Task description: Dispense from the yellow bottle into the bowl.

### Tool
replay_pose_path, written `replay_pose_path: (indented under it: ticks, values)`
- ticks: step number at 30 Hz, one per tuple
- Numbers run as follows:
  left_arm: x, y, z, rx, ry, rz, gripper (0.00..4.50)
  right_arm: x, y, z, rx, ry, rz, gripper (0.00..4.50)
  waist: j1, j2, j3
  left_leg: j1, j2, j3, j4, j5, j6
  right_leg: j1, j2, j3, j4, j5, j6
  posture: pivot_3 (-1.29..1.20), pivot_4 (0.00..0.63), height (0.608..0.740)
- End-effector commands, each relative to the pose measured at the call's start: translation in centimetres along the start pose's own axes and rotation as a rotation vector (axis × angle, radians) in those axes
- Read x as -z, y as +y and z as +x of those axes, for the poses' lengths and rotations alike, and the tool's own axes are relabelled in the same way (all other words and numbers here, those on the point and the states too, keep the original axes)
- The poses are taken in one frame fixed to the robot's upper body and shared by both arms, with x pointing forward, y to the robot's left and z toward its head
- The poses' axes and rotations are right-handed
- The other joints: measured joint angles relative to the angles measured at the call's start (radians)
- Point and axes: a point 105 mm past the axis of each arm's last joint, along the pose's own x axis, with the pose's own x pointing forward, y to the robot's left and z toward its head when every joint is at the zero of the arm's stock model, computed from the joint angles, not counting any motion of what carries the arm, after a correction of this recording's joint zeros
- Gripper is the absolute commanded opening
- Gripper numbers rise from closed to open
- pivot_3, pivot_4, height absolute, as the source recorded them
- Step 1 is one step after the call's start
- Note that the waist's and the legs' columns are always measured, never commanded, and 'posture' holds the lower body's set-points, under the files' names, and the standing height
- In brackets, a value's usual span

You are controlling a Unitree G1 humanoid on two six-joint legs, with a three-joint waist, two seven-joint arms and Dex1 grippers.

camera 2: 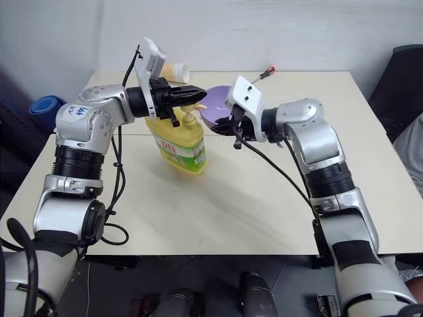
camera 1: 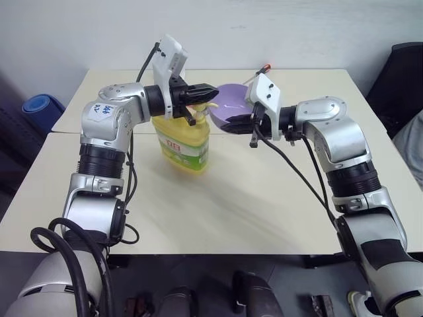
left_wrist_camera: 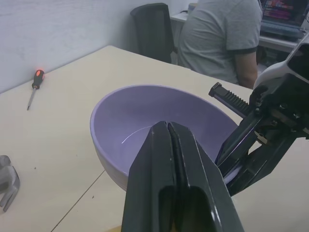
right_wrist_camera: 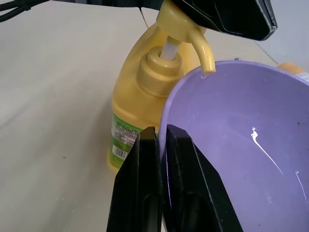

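Yellow bottle [camera 1: 182, 146]: one. It stands upright on the table [camera 1: 251, 198], at the near-left side of the bowl.
Pump nozzle [right_wrist_camera: 186, 31]: one, yellow. Its spout tip hangs right at the bowl's rim, with a small drop on it.
Bowl [right_wrist_camera: 241, 140]: one, purple. It is held up beside the bottle. A thin white streak lies inside.
Left gripper [camera 1: 206, 94]: fingers shut tight together, resting on top of the pump head.
Right gripper [right_wrist_camera: 159, 145]: fingers pinched on the bowl's rim, one inside and one outside.
Screwdriver [left_wrist_camera: 34, 87]: one, lying on the far table.
Paper cup [camera 2: 177, 72]: one, lying on its side behind the left arm.
Person [left_wrist_camera: 222, 38]: one, sitting with their back turned.
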Motion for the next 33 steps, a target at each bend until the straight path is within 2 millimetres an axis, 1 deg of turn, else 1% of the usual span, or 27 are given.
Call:
replay_pose_path:
  ticks: [1,5,12,18,25,29,31,33]
  values:
    - [6.0,0.9,-0.3,-0.050,0.169,-0.128,0.03,-2.2,-0.1,-0.4,0.007,-0.063,-0.049,0.00,0.000,0.000,0.000,0.000,0.000,0.000,0.000,0.000,0.000,0.000,0.000,0.000,0.000,0.000,0.000,0.00,0.150,0.740]
    - [6.6,1.1,-0.3,-0.062,0.171,-0.151,0.03,-2.2,-0.1,-0.4,0.006,-0.066,-0.047,0.00,0.000,-0.001,-0.002,0.002,0.000,0.002,-0.001,0.000,0.000,0.000,0.000,0.002,0.000,0.000,0.000,0.00,0.150,0.740]
    - [7.3,0.9,-0.3,-0.060,0.180,-0.170,0.03,-2.2,0.1,-0.2,-0.001,-0.067,-0.046,0.00,0.000,-0.002,-0.004,0.007,0.000,0.005,-0.003,0.000,0.000,0.001,0.000,0.005,0.001,0.000,0.000,0.00,0.150,0.740]
    - [8.0,0.6,-0.4,-0.055,0.192,-0.189,0.03,-2.2,0.1,-0.2,-0.004,-0.067,-0.045,0.00,0.000,-0.002,-0.005,0.015,0.001,0.005,-0.005,-0.001,0.000,0.009,0.001,0.006,0.000,0.000,0.000,0.00,0.150,0.740]
    - [8.6,0.7,-0.6,-0.066,0.194,-0.198,0.03,-2.0,0.4,-0.2,-0.011,-0.060,-0.038,0.00,0.000,-0.002,-0.006,0.015,0.001,0.005,-0.005,-0.001,-0.001,0.010,0.001,0.007,-0.001,0.000,0.000,0.00,0.150,0.740]
    - [6.2,0.7,-0.3,-0.051,0.091,-0.165,0.03,-1.7,0.5,-0.1,-0.017,-0.054,-0.032,0.00,0.000,-0.002,-0.006,0.015,0.001,0.004,-0.005,-0.001,-0.001,0.010,0.001,0.007,-0.001,0.000,0.000,0.00,0.150,0.740]
    - [4.3,0.7,-0.3,-0.043,0.015,-0.182,0.03,-1.6,0.2,-0.1,0.003,-0.055,-0.024,0.00,0.000,-0.002,-0.006,0.015,0.001,0.004,-0.005,-0.001,-0.001,0.010,0.001,0.007,-0.001,0.000,0.000,0.00,0.150,0.740]
    - [1.8,0.7,-0.6,-0.020,-0.079,-0.140,0.03,-1.4,-0.1,-0.2,0.023,-0.060,-0.016,0.00,0.000,-0.002,-0.006,0.014,0.001,0.004,-0.005,-0.001,-0.001,0.010,0.000,0.007,-0.001,0.000,0.000,0.00,0.150,0.740]
